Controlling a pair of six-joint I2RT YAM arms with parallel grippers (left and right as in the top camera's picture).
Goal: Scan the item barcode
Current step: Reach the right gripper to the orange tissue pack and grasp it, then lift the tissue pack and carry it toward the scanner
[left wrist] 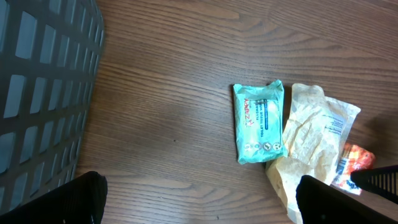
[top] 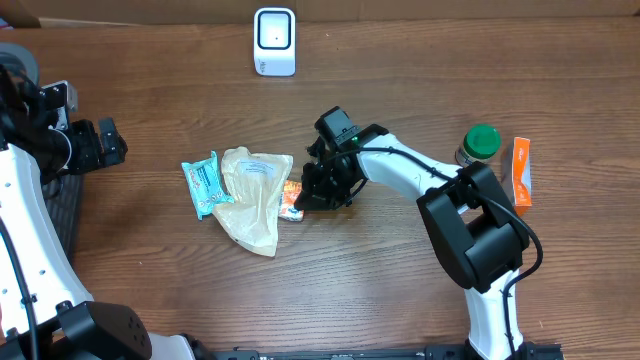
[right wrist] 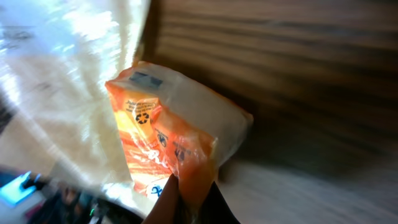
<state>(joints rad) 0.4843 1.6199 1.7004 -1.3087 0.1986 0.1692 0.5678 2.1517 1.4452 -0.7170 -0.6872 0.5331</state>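
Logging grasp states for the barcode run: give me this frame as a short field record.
right gripper: shut on orange packet
packet position: at the cream bag's edge, mid-table
left gripper: open, empty, near basket
scanner: far table edge, nothing near it
wipes: teal pack, flat, beside the bag on the left arm's side
jar: green lid, by the right arm
box: orange, next to the jar
scan: not yet done, packet far from scanner

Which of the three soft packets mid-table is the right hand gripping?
The small orange-and-clear plastic packet, pinched at its edge by the right hand; the teal wipes pack and cream crinkled bag lie free.
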